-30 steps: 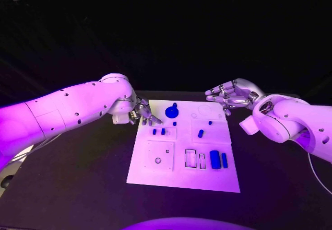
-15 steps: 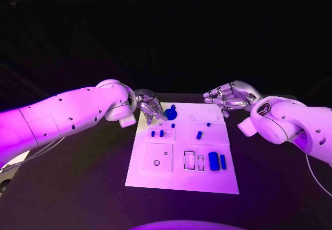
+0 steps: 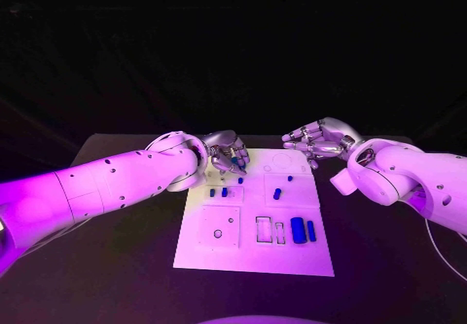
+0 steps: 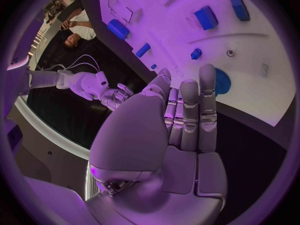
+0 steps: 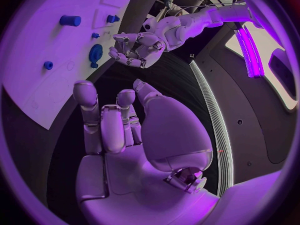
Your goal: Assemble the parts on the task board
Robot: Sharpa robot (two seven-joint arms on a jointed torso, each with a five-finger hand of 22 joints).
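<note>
Left hand (image 3: 226, 154) hovering over the far left corner of the task board (image 3: 255, 260), fingers (image 4: 189, 116) bent and close together, tips just above the blue gear (image 4: 221, 81), holding nothing; whether touching the gear, cannot tell. Right hand (image 3: 318, 141) raised off the far right corner of the board, fingers (image 5: 103, 120) loosely curled and apart, also holding nothing. Round blue gear lying flat near the board's far left edge, mostly hidden under the left hand from the head camera. Nearer along the board, small blue pegs (image 3: 218, 192) standing side by side on the left, another blue piece (image 3: 277, 194) in the middle-right section, two upright blue blocks (image 3: 304, 230) close together at the near right beside empty rectangular slots (image 3: 266, 229). Board resting flat on the dark bench (image 3: 107, 270).
</note>
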